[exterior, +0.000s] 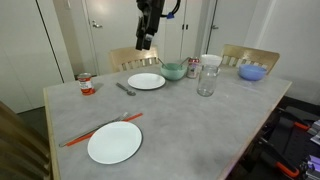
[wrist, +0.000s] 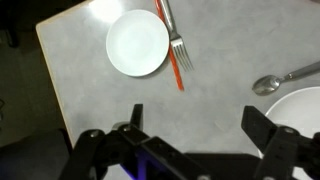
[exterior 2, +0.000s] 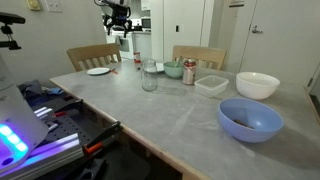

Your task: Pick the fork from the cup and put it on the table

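Closest to the wrist lens, gripper (wrist: pixel 193 112) with fingers (wrist: pixel 135 118) spread wide, clasping nothing. Further off, fork (wrist: pixel 177 42) flat on the table (wrist: pixel 100 100), just beside the white plate (wrist: pixel 138 43), alongside a red-orange stick (wrist: pixel 176 65). Out of that view but plain in an exterior view: cup (exterior: pixel 206 80) upright, well apart from the white plate, farther back, and gripper high over the table
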